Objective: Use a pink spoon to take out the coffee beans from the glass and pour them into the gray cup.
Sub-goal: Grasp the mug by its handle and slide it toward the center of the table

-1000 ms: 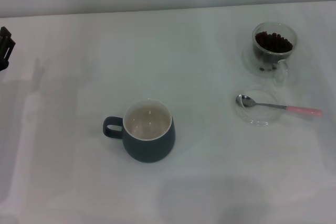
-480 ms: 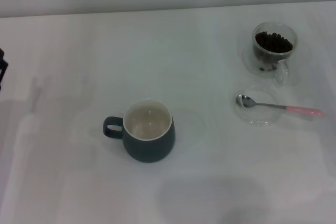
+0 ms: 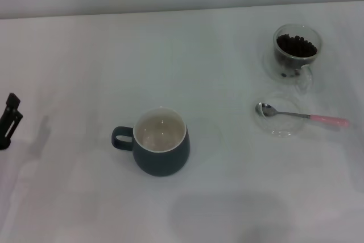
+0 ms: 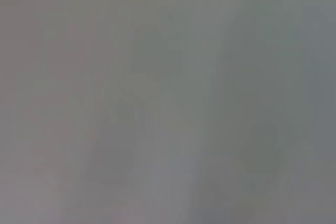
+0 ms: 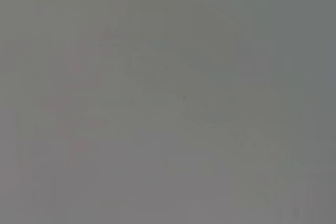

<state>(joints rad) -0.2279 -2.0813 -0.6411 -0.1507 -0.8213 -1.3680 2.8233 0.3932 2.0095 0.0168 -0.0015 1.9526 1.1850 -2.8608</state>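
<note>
The left pincer (image 3: 9,120) is seen at the counter's left edge — its opening cannot be told, nothing is held. The slim pink-handled metal spoon (image 3: 301,116) lies untouched near the right edge, bowl on a clear glass saucer (image 3: 278,126), just in front of the bean-filled clear glass (image 3: 296,52); the squat gray cup (image 3: 160,141) stands mid-counter. A careless grasp could skid the saucer — the glass could be tipped.

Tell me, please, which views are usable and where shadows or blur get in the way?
Head view: sharp and evenly lit; the cup, glass and spoon read clearly, with a soft shadow on the table at the near edge. Left wrist view: featureless grey blur. Right wrist view: the same, nothing to make out.
</note>
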